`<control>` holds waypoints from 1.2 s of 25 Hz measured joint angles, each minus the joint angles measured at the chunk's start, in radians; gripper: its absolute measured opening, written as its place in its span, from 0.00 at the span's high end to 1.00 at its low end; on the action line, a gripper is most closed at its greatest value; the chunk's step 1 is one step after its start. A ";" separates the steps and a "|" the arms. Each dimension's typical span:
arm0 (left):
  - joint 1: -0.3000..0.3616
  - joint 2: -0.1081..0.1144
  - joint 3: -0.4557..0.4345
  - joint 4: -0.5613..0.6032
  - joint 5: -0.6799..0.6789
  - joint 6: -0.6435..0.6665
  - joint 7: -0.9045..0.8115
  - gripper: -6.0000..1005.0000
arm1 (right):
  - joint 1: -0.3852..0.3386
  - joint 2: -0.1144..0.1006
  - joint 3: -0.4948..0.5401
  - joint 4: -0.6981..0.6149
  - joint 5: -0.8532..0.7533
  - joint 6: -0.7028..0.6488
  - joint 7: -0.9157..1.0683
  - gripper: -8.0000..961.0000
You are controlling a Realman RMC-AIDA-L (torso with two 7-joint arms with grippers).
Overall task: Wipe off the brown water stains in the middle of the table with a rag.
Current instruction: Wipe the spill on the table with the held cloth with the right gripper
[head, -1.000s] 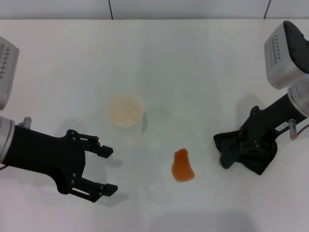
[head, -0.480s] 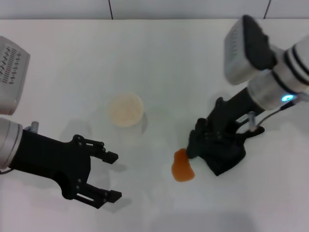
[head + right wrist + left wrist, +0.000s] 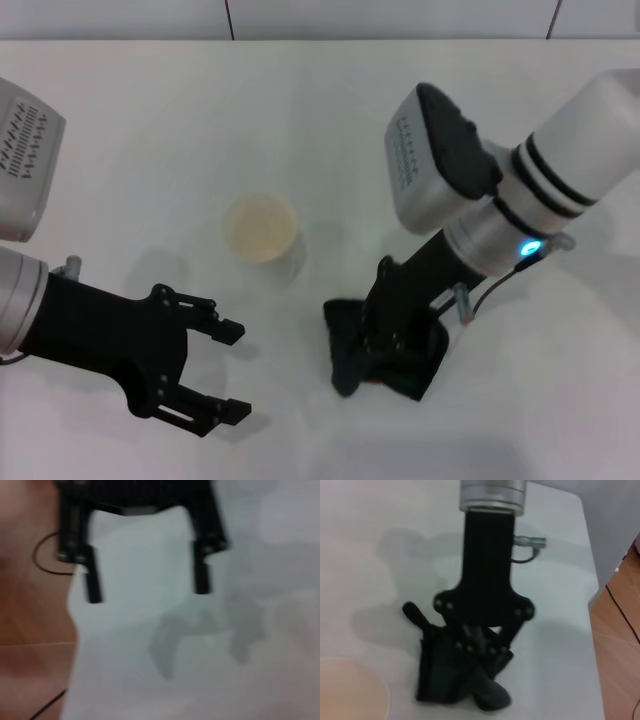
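The dark rag [image 3: 343,352] lies bunched on the white table [image 3: 150,130] at the middle front, and my right gripper [image 3: 392,345] is shut on it, pressing it down. Only a sliver of the brown water stains shows; the rag and gripper cover the rest. From the left wrist view, the same right gripper [image 3: 480,645] stands over the rag [image 3: 432,687], whose folds spread out beneath it. At the front left my left gripper [image 3: 237,368] hovers open and holds nothing. It also appears in the right wrist view [image 3: 146,592], fingers spread.
A pale cup [image 3: 260,228] stands left of the rag, behind the left gripper, and appears again in the left wrist view [image 3: 345,692]. The right wrist view shows the table edge [image 3: 72,630] with brown floor beyond.
My right gripper has dragged the rag leftward across the table, from beside the orange-brown stain to on top of it. Only a sliver of the stain still shows. The left gripper barely moved.
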 joint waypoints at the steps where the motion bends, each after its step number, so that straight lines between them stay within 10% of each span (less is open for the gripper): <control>1: 0.000 0.000 0.000 0.000 0.002 0.000 0.000 0.17 | 0.000 0.000 -0.020 -0.001 0.018 0.000 -0.001 0.92; 10: 0.001 0.000 0.000 -0.003 0.013 0.000 0.001 0.17 | 0.000 -0.005 -0.080 0.016 0.056 0.066 -0.044 0.92; 21: 0.008 0.000 -0.001 -0.006 0.020 -0.001 0.006 0.17 | -0.017 -0.015 0.128 0.045 -0.117 0.103 -0.105 0.93; 30: 0.001 -0.001 -0.002 -0.006 0.018 -0.001 0.006 0.17 | -0.016 0.000 -0.035 0.033 0.056 0.014 -0.108 0.93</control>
